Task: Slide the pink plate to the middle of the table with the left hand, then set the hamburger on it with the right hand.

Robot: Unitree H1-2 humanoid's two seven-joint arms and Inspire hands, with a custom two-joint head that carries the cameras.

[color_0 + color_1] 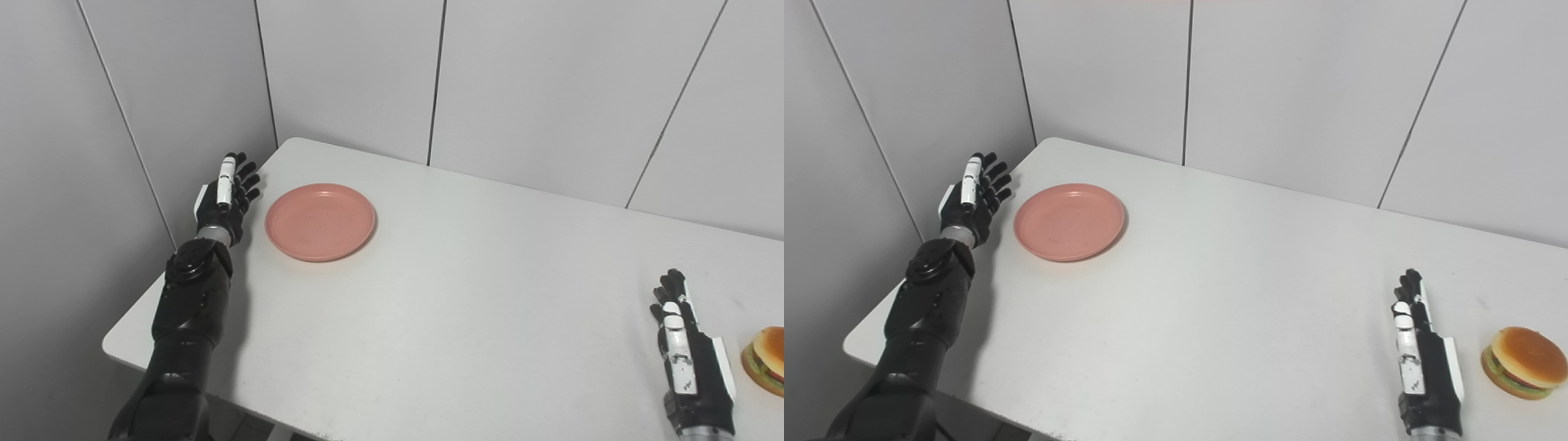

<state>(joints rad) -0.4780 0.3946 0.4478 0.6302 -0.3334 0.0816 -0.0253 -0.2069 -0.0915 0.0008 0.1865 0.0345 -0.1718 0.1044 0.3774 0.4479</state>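
Pink plate point(320, 222): smooth, matte salmon disc with a shallow raised rim, nothing on it, lying flat on the far left part of the white bench point(441, 306), well off the middle.
Left hand point(228, 196): just beside the plate's left rim at the bench's left edge, not touching it; fingers point(248, 174) extended and slightly spread, holding nothing.
Key relation: the plate lies directly to the right of the left hand, so a sideways push toward the bench's middle looks like the coming move; this hand is by far the nearer one.
Right hand point(1427, 361): resting near the front right of the bench, fingers straight and close together, holding nothing.
Hamburger point(1525, 362): tan bun with green and red layers, just to the right of the right hand, apart from it.
Stage: by my reading, the slide has not begun.
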